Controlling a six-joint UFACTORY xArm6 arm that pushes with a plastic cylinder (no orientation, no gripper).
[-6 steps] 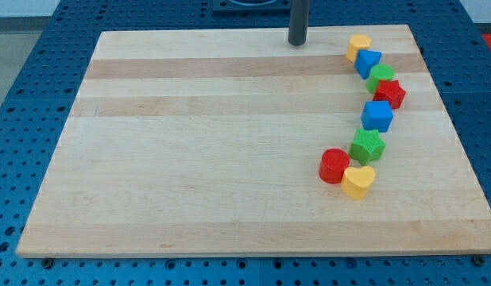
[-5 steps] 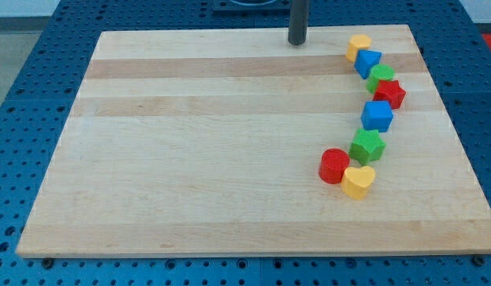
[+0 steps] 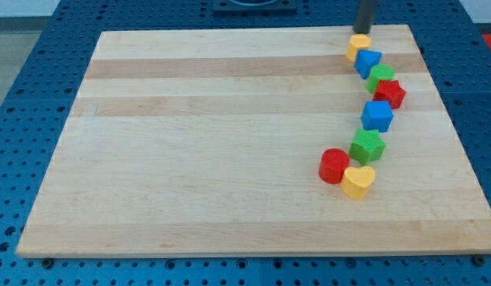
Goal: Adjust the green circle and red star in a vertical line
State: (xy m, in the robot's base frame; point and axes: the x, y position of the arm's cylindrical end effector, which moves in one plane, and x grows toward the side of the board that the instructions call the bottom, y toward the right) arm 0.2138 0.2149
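The green circle (image 3: 380, 77) lies near the board's upper right, touching the red star (image 3: 390, 94) just below and to its right. My tip (image 3: 364, 32) is at the board's top edge, right above a yellow block (image 3: 358, 46), which sits up and left of the green circle. A blue block (image 3: 368, 62) lies between the yellow block and the green circle.
A blue cube (image 3: 377, 116), a green star (image 3: 367, 146), a red cylinder (image 3: 334, 166) and a yellow heart (image 3: 358, 182) curve down the right side of the wooden board (image 3: 190, 143). The board lies on a blue pegboard table (image 3: 23, 95).
My tip has moved to the view's right along the board's top edge, from near the top centre to just above the yellow block. No block has moved.
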